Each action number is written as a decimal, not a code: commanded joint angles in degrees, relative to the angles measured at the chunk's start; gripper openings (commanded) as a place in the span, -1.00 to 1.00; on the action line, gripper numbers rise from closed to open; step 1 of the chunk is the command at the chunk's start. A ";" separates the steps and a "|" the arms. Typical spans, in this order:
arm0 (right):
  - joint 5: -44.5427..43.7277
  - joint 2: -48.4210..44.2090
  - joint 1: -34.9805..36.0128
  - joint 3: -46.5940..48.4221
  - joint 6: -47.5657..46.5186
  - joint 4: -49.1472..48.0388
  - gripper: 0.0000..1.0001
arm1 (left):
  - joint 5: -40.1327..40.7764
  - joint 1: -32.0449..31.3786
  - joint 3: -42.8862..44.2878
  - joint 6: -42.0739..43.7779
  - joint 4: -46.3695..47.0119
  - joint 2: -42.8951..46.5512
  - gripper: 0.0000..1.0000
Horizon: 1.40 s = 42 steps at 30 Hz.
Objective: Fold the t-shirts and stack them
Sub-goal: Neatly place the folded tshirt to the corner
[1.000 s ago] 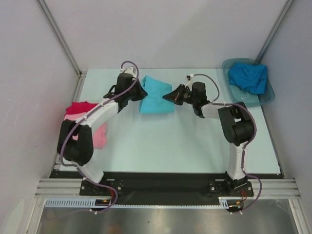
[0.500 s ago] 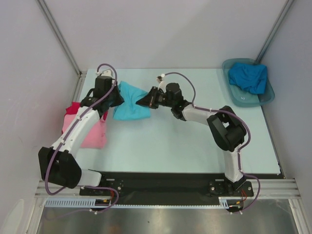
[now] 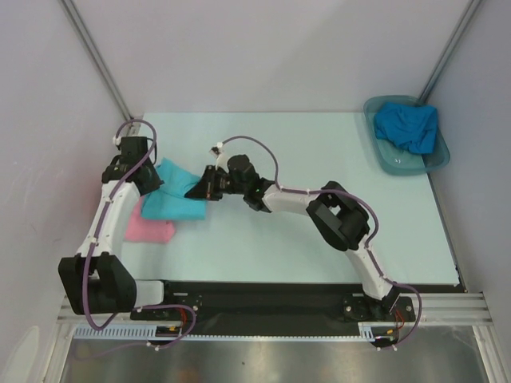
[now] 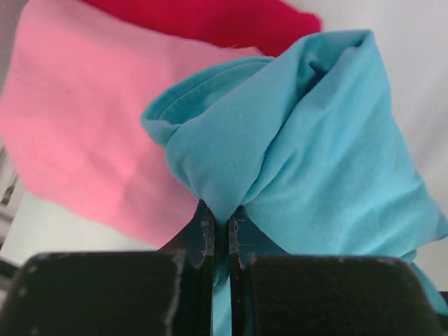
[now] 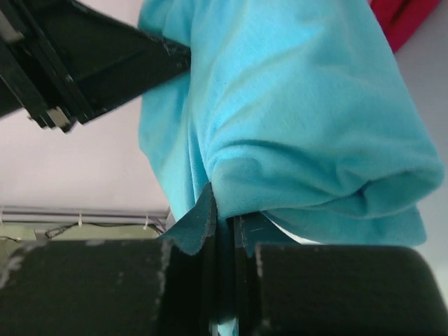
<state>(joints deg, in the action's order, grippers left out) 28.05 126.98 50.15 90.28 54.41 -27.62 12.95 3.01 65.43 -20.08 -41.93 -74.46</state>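
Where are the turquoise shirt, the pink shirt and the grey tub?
turquoise shirt (image 3: 177,199), top view, middle of its cloth.
pink shirt (image 3: 152,230), top view, its uncovered near part.
grey tub (image 3: 371,121), top view, its left wall.

turquoise t-shirt (image 3: 180,201) | pink t-shirt (image 3: 152,230) | red t-shirt (image 4: 210,21) | deep blue t-shirt (image 3: 409,126) | grey tub (image 3: 395,162)

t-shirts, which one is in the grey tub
The deeper blue t-shirt, crumpled in the tub; the turquoise, pink and red ones are across the table.

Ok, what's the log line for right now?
left gripper, right gripper: shut on turquoise t-shirt | position: over pink t-shirt | blue t-shirt: in tub
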 commanded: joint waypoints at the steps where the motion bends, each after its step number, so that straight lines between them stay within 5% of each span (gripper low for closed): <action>1: 1.92 1.51 1.96 1.74 -0.01 -1.12 -1.00 | 12.00 1.91 3.39 -1.28 -2.10 0.89 -0.99; 20: 3.76 9.43 4.69 19.32 0.34 5.04 -1.00 | 26.07 12.80 10.25 -5.23 -5.53 -2.62 -0.99; 42: 7.63 21.73 7.42 26.09 4.12 1.25 -1.00 | 16.58 20.37 1.72 -4.80 4.05 -9.92 -0.99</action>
<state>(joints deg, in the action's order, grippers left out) 30.06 147.72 58.02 114.13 58.48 -27.51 22.13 20.88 67.02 -25.87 -48.31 -83.77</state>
